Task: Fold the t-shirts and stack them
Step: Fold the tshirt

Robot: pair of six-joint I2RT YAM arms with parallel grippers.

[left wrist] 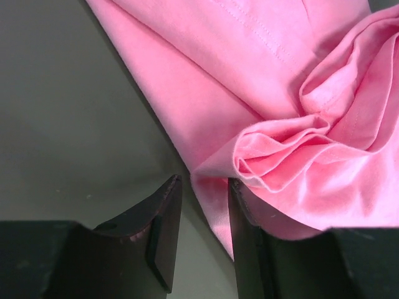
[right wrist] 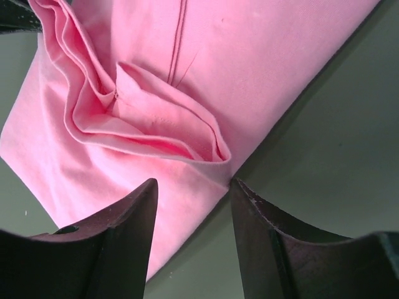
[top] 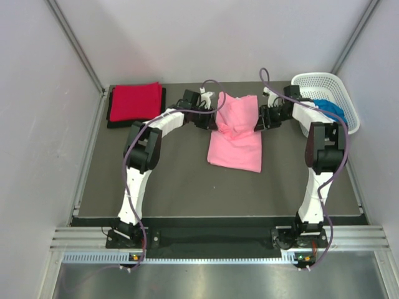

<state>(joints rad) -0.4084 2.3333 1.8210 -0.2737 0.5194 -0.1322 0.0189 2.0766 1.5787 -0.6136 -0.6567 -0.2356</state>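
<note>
The pink t-shirt lies as a long folded strip in the middle of the table, with a bunched ridge across its middle. My left gripper is at the shirt's left edge. Its jaws stand a little apart, and the cloth's edge lies loose between them. My right gripper is at the right edge, part open and closing over the flat hem under the ridge. A folded red t-shirt rests on a black one at the back left. The blue t-shirt sits in the basket.
A white lattice basket stands at the back right corner, close behind my right arm. Grey walls close in both sides of the dark table.
</note>
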